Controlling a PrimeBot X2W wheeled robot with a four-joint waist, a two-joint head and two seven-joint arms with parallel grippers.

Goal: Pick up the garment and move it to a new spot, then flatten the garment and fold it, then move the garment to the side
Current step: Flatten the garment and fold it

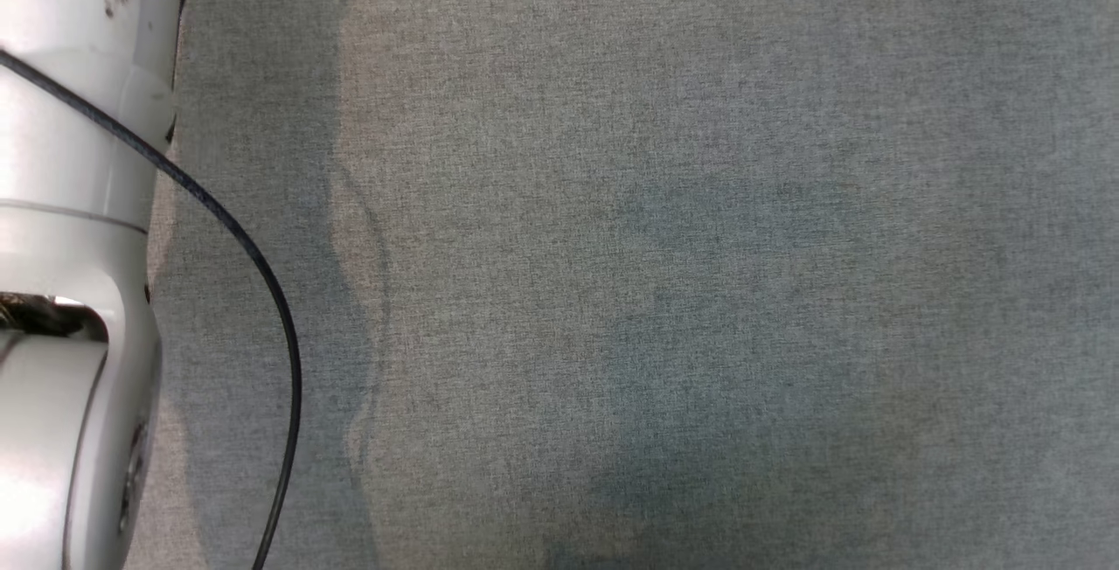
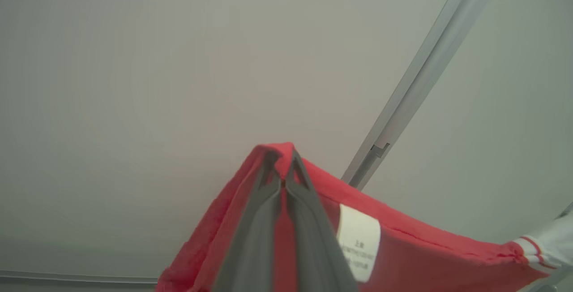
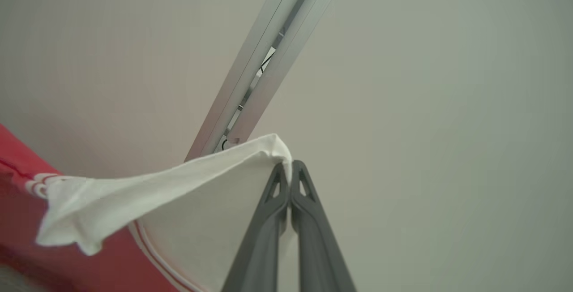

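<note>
The garment (image 2: 412,251) is red with a white part and thin red stripes, and a white label (image 2: 358,242) is sewn inside it. In the left wrist view my left gripper (image 2: 283,169) is shut on a red edge of the garment, held up against a pale wall or ceiling. In the right wrist view my right gripper (image 3: 290,171) is shut on the white edge of the garment (image 3: 179,193), whose red part trails off to the lower left. The cloth hangs stretched between the two grippers.
The head view looks down on a grey cloth-covered table (image 1: 656,290), with a white arm segment (image 1: 70,246) and a black cable (image 1: 262,290) at the left. A metal rail (image 3: 264,63) crosses the pale surface behind both grippers.
</note>
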